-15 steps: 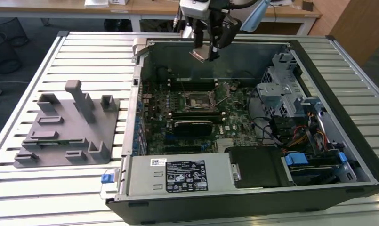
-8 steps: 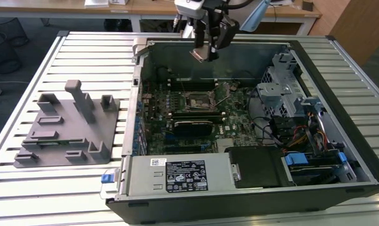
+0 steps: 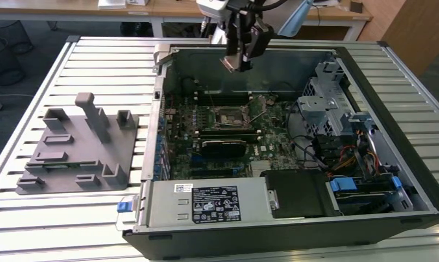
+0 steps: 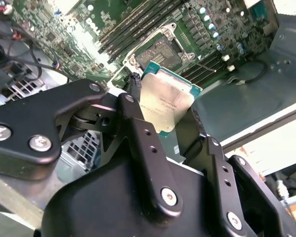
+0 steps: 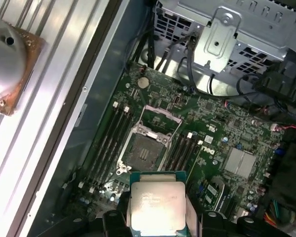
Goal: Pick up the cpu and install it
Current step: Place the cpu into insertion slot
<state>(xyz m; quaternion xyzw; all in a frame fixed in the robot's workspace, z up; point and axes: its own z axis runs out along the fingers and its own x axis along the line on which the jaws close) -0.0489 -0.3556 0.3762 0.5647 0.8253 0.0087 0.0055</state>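
Silver-topped flat square cpu (image 4: 165, 101) pinched by its edges between the narrow-set jaws of the black gripper (image 3: 238, 63). We see it held above the dark metal case (image 3: 292, 240), over the black square socket frame (image 5: 146, 150), which looks empty.

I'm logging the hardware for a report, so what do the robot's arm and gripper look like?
The gripper is matt black: angular linked bars with rows of small holes, joined by silver screws, on a bulky rounded black body. In the exterior view the arm above it is pale grey.
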